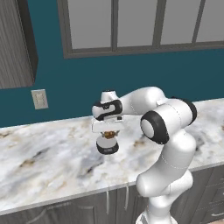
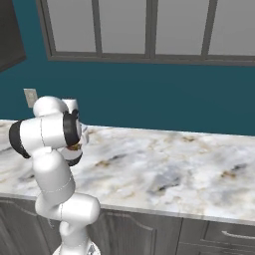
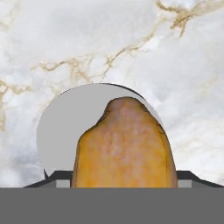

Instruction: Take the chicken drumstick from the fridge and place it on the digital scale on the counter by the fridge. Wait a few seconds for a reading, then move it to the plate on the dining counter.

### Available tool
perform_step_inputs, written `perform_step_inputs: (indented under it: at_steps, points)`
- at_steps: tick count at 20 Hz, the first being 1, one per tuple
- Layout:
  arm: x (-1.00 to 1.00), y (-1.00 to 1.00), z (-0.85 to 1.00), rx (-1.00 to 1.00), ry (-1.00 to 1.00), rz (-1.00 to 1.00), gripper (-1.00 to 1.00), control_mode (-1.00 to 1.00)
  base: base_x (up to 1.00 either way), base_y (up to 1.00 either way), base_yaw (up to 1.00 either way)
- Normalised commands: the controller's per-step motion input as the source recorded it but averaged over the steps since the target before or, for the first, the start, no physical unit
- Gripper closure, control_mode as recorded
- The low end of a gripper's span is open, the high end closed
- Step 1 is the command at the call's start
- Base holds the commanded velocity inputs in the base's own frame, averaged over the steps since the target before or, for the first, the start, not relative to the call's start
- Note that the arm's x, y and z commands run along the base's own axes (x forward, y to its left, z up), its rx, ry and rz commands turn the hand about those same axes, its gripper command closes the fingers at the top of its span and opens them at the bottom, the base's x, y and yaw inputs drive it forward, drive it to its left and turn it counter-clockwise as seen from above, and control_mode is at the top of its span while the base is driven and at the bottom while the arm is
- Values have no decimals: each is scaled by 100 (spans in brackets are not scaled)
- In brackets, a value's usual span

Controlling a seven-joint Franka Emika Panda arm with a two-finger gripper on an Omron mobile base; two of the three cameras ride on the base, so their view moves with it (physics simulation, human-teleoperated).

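Observation:
My gripper hangs over the marble counter, pointing down, shut on the chicken drumstick. The drumstick is a glossy golden orange-brown lump that covers my fingertips in the hand view. Right beneath it sits the digital scale, a low dark round disc with a grey top. The drumstick sits just above or on the disc; I cannot tell whether they touch. In the right base view my own arm hides most of the hand, with a sliver of drumstick showing. The fridge, plate and dining counter are out of view.
A teal wall with a window runs behind the counter. It carries a wall outlet. A dark upper cabinet hangs at the far left. Grey panelled cabinets and drawers stand under the counter's front edge.

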Motion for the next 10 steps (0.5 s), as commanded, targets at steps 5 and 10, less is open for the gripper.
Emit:
perform_step_inputs:
  at_steps: [5,10]
  points:
    - [-13,6,-22,0,0,0,100,-100,0,0,0]
    - [0,14,-7,-1,0,0,100,-100,0,0,0]
